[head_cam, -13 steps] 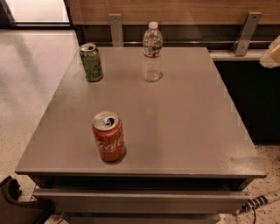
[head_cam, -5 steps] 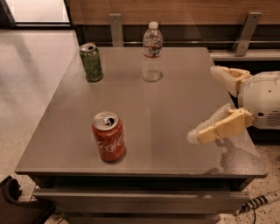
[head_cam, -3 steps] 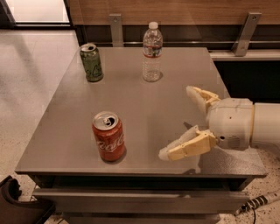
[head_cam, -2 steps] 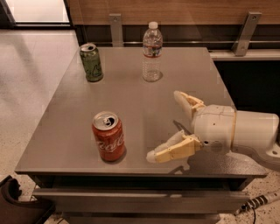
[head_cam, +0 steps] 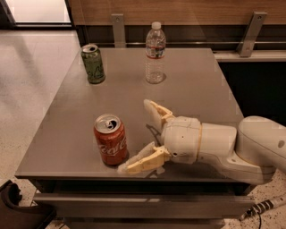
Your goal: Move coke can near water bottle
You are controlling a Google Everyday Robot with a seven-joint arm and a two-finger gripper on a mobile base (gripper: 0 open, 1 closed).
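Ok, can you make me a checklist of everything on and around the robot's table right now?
Surface: grey table, three drinks standing on it.
Job's things: coke can upright near the front edge; water bottle upright at the back, well apart from it.
Clutter: green can upright, back left.
Gripper: gripper open, low over the table just right of the coke can, not closed on it.
Cables: striped cable on the floor, bottom right.
Surroundings: wooden wall behind, pale floor left.
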